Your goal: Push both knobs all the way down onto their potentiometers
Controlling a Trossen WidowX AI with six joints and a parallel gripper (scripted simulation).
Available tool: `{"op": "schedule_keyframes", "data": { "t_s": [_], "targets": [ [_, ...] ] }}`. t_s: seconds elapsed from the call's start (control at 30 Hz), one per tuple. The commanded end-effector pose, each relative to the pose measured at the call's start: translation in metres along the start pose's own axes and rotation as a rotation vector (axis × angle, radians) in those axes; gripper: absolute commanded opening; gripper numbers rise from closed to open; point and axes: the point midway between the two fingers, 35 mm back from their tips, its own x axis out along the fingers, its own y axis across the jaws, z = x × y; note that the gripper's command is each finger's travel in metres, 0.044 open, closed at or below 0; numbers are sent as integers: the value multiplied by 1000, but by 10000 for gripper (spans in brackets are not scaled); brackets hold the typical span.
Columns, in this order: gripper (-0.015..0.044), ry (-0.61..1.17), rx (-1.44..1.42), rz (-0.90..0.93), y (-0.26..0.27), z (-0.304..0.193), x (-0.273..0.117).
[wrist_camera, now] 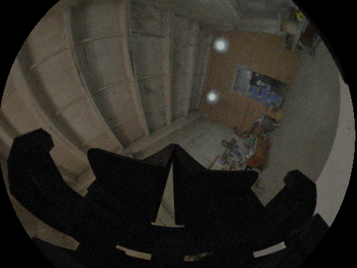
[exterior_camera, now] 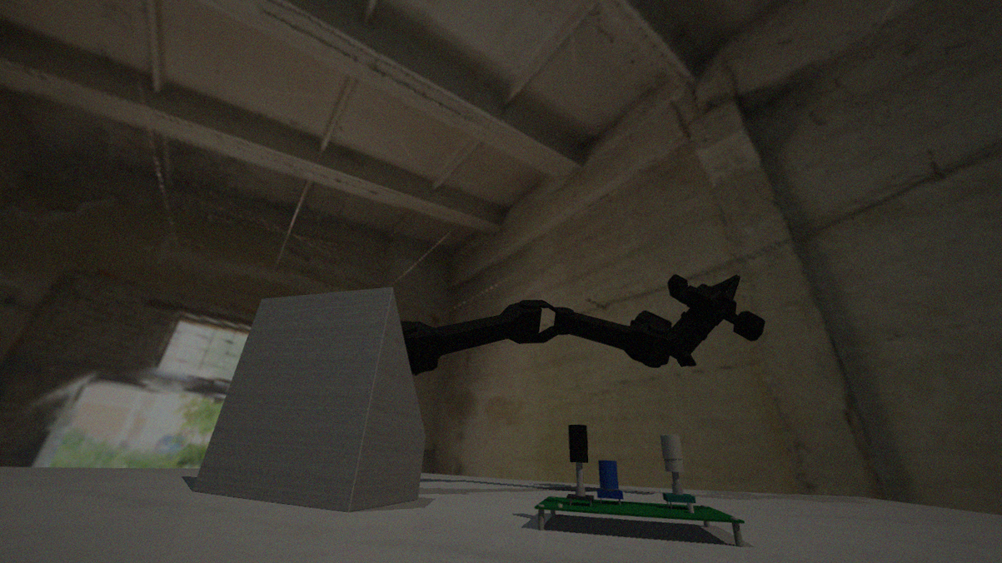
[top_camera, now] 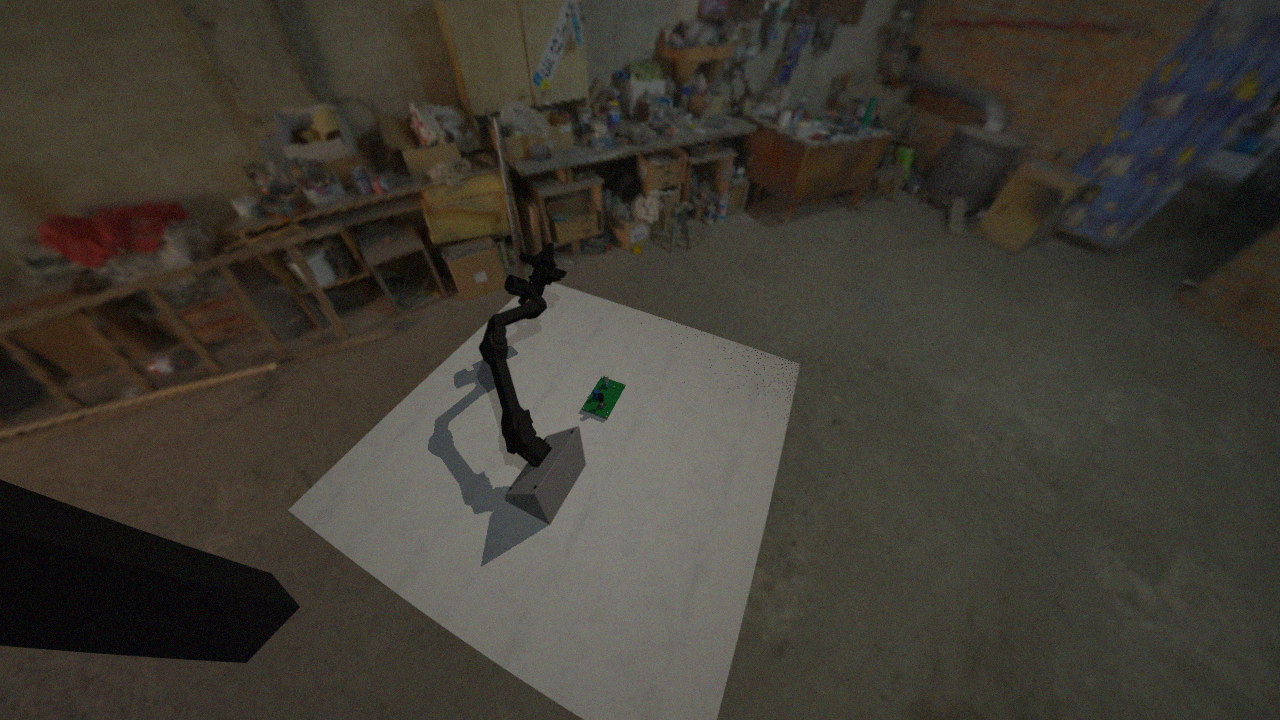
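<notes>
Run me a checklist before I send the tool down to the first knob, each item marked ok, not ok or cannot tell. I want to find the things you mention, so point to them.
1. Tool [exterior_camera: 737,277] [wrist_camera: 174,147] free of any load: ok, shut on nothing.
2. Tool aimed down at the board: not ok, it points upward.
3. Circuit board [top_camera: 612,391] [exterior_camera: 631,508] standing on its legs: ok.
4. Black knob [exterior_camera: 577,443] down on its potentiometer: not ok, bare shaft shows below.
5. White knob [exterior_camera: 671,453] down on its potentiometer: not ok, shaft shows.
6. Potentiometers firmly fixed to the board: cannot tell.

A red cloth [top_camera: 111,231] on a cluttered bench, a blue patterned curtain [top_camera: 1172,125] beside a brick wall [top_camera: 1065,71].
</notes>
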Motion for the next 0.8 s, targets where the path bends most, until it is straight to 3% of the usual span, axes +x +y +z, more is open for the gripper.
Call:
{"op": "schedule_keyframes", "data": {
  "t_s": [0.0,0.77],
  "targets": [
    [0,15,-137,-49,-13,8,2],
    [0,144,-871,-333,-77,72,10]
  ]
}}
